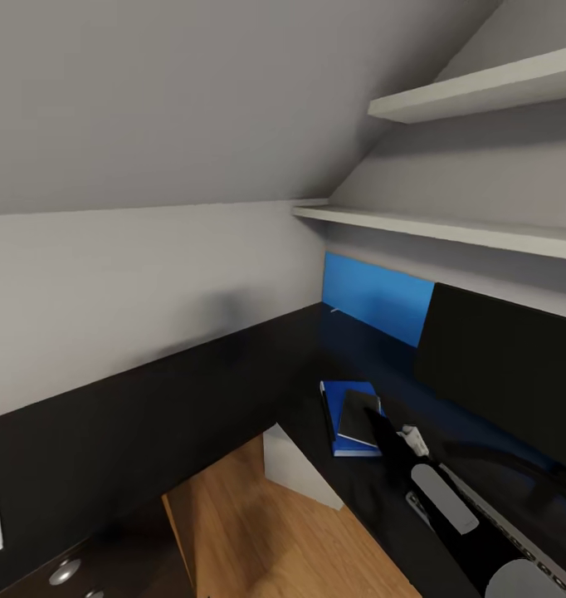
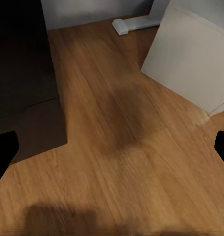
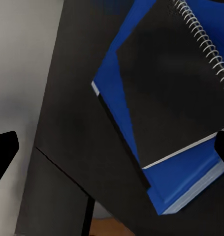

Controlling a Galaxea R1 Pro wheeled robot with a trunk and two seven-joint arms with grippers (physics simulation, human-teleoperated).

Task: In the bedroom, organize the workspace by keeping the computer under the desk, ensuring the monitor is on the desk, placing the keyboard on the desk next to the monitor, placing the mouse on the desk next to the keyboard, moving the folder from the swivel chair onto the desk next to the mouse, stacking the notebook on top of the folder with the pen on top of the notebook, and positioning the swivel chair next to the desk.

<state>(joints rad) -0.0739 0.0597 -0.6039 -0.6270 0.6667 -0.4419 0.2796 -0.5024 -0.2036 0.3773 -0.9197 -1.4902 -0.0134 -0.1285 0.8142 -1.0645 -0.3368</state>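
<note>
Lying beneath right gripper (image 3: 112, 147): notebook (image 3: 171, 93).

Right arm (image 1: 449, 498): dark links with grey covers, reaching from the lower right of the head view forward and to the left. Right gripper (image 3: 112, 147): dark fingertips (image 3: 3, 152) at opposite edges of its wrist view, jaws spread wide, nothing between them. Left gripper (image 2: 112, 150): fingertips (image 2: 3, 152) likewise wide apart, empty, pointing downward.
</note>
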